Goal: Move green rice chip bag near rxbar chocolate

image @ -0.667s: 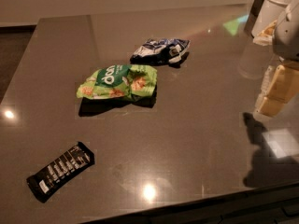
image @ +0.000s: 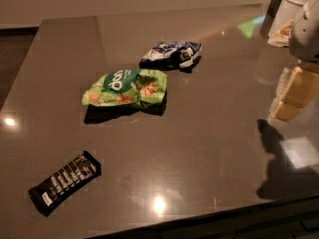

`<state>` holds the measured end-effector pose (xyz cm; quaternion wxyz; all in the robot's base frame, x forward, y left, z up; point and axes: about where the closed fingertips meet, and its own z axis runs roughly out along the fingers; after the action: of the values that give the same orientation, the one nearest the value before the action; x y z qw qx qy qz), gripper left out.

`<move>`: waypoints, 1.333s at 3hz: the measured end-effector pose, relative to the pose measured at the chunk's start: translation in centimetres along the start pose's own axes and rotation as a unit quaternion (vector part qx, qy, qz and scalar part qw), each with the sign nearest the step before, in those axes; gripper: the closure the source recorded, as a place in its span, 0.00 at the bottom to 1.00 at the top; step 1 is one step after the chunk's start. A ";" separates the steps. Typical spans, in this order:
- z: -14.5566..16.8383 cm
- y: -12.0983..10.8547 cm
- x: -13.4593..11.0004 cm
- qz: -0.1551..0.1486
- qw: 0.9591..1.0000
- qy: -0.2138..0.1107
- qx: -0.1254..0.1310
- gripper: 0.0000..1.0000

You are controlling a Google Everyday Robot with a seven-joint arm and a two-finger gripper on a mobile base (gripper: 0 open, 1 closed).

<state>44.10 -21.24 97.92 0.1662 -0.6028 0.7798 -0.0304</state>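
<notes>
While the bright green glossy rice chip bag (image: 127, 87) lies mid-way across the dark polished table (image: 214, 148), well apart from the slim black rxbar chocolate wrapper (image: 64, 181) at front left, the gripper (image: 294, 96) hovers far right, fully open; the move appears unstarted.

Glossy green bag (image: 127, 87), polished table (image: 209, 133); smooth pale tool (image: 293, 99) far right
</notes>
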 end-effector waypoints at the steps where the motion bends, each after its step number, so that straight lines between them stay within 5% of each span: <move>1: 0.4 -0.9 -1.7 -0.004 0.999 -0.034 -0.009 0.00; 4: 4.5 -6.6 -11.0 -0.005 0.992 -0.122 -0.020 0.00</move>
<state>53.98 -11.89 97.77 0.2478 -0.6088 0.7514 0.0583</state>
